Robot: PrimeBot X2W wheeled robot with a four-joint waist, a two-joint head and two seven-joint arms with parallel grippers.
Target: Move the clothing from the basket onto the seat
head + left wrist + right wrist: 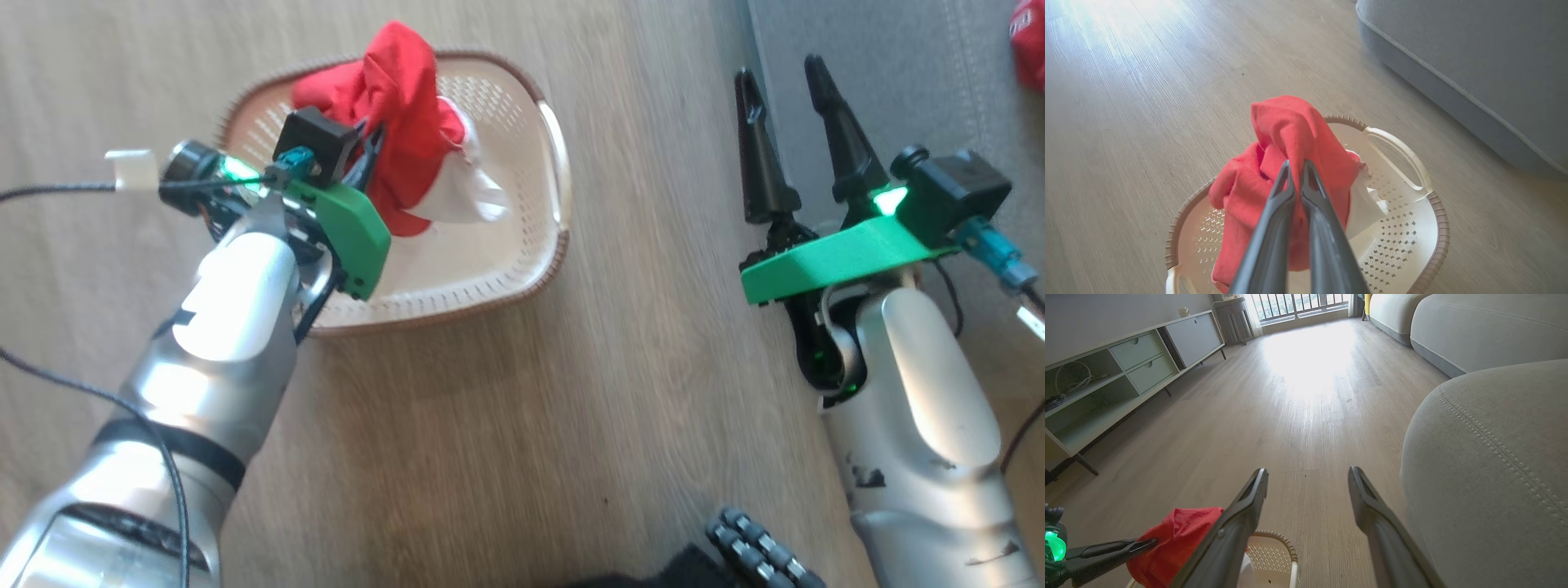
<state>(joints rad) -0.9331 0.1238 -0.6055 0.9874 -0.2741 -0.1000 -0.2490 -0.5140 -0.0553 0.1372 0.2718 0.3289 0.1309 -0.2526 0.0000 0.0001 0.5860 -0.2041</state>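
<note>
Left wrist view: the left gripper (pixel 1296 165) has its two fingers pressed together on a fold of the red garment (pixel 1290 122), pinching it so the cloth stands up in a peak above the basket (pixel 1412 228). The rest of the red garment hangs down into the basket. The white garment (pixel 1367 206) lies against it on the perforated bottom. The basket sits on the wooden floor (pixel 1147 102), and beyond it, well apart, runs the rounded edge of the grey seat (pixel 1474 61).

Head view: the left gripper reaches in over the basket's near left rim, with the red garment bunched from the middle toward the far rim. The right gripper (pixel 780 69) hovers off to the right with its fingers spread wide and empty, over the line where floor meets seat. A bit of red fabric (pixel 1030 41) lies on the seat at the far right edge.

Right wrist view: the spread fingers frame bare floor, and the seat's stitched corner is just to their right. Farther off, a low cabinet (pixel 1126 363) runs along the left wall, a sofa (pixel 1494 330) stands on the right, and a bright window (pixel 1298 304) closes the far end.
</note>
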